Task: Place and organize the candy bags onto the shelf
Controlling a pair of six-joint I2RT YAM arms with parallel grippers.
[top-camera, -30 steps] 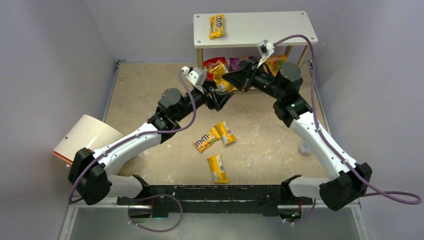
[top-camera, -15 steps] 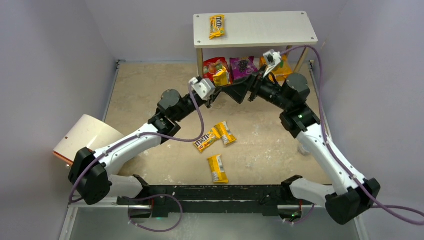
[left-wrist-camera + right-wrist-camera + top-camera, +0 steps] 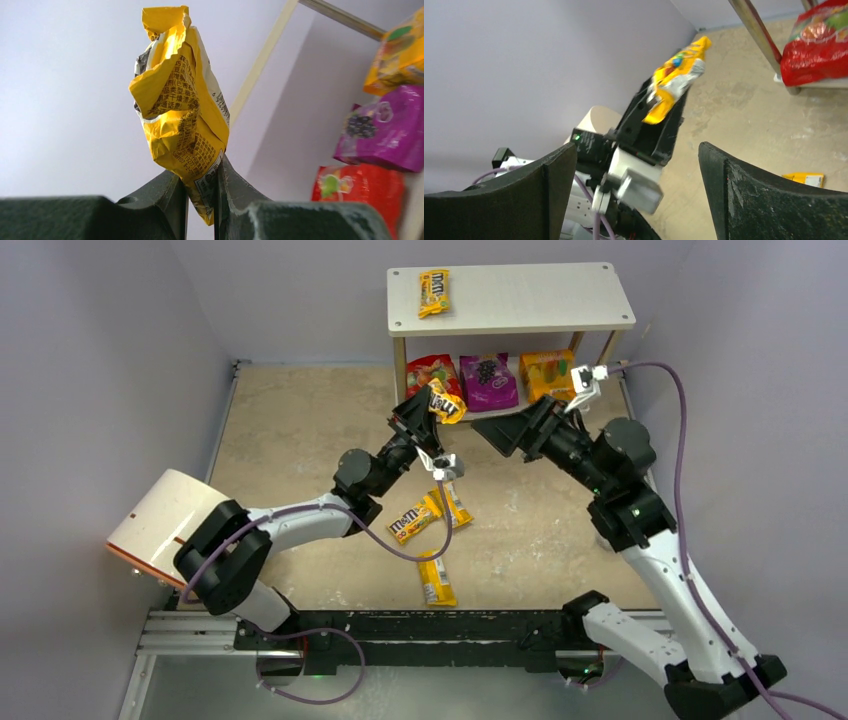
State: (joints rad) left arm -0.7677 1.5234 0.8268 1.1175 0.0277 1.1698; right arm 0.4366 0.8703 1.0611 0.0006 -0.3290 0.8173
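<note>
While the right gripper (image 3: pixel 492 428) is held wide open nearby, a crumpled yellow M&M's packet (image 3: pixel 446 402) is gripped by the left gripper (image 3: pixel 432 406) above the table (image 3: pixel 300 420), before the shelf (image 3: pixel 520 295) at its far edge.

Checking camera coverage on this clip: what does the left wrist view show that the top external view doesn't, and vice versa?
Left wrist only: the left gripper pinching one end of the held yellow packet, and the fine print on its crumpled back. Top external only: the top of the shelf with a lone packet on it, three loose packets on the table, the white cylinder, and the open right gripper. Both: the held packet, and the red pouch, purple pouch and orange pouch on the lower tier.
</note>
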